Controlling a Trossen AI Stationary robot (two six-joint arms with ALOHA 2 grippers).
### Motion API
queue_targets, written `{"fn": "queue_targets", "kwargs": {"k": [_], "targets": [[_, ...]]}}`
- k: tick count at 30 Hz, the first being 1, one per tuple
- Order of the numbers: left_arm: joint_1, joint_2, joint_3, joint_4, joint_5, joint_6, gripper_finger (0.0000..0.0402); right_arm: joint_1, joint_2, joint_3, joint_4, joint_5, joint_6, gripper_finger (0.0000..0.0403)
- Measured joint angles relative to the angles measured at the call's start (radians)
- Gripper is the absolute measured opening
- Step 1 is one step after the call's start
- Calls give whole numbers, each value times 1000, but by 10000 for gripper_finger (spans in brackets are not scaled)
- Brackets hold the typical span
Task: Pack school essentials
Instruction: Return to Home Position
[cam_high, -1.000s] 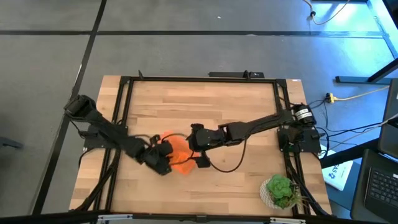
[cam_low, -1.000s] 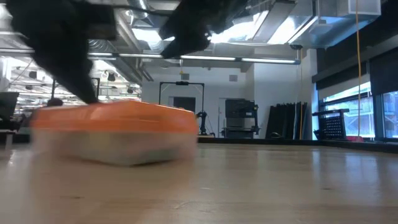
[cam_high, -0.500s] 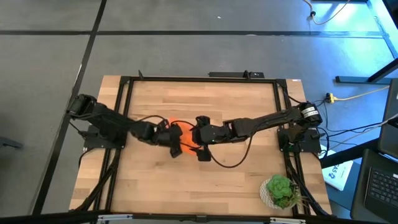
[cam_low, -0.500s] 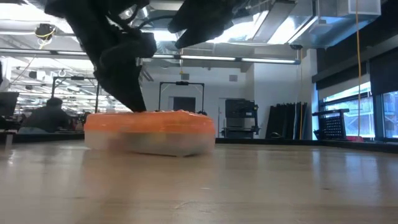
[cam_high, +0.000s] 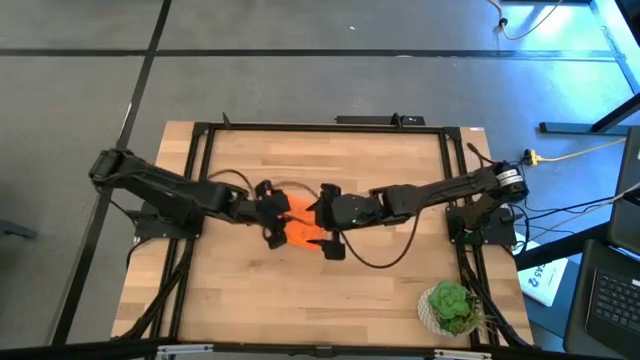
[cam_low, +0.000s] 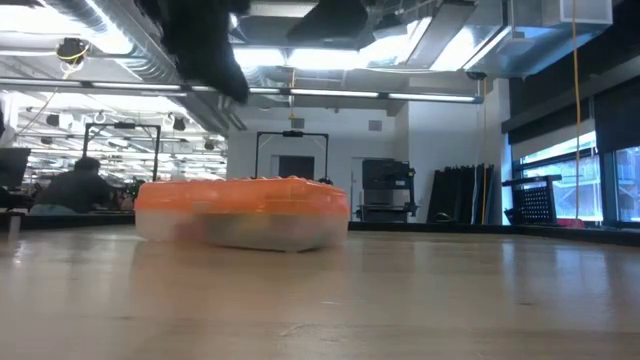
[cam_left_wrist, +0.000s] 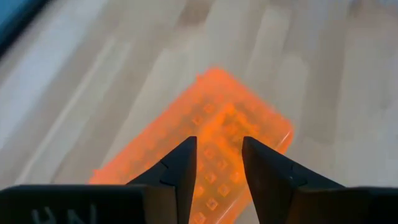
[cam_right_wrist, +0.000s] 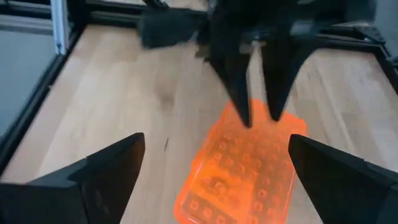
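— Where are your hands?

— Both hang well above the box (cam_low: 160, 225). My left hand (cam_left_wrist: 217, 140) has its fingers a little apart and holds nothing. My right hand (cam_right_wrist: 216, 138) is spread wide, also free.

— And the school essentials (cam_low: 255, 230)?

— Inside the box, under its orange lid (cam_left_wrist: 239, 102). Only a blur shows through the clear wall.

— How will it handle?

— Light, stiff and smooth, I think, with loose contents. I would take the two long walls and keep it level over the desk (cam_high: 400, 180).
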Motion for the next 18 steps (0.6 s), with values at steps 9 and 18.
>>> {"fn": "queue_targets", "kwargs": {"k": [9,18], "targets": [[0,-307,5,-151,-68,-26,89,1,-108,-1,-49,-13,23,399],[-18,-591,5,-336,-85,-32,5,1,-217,-1,-180,-4,85,399]]}}
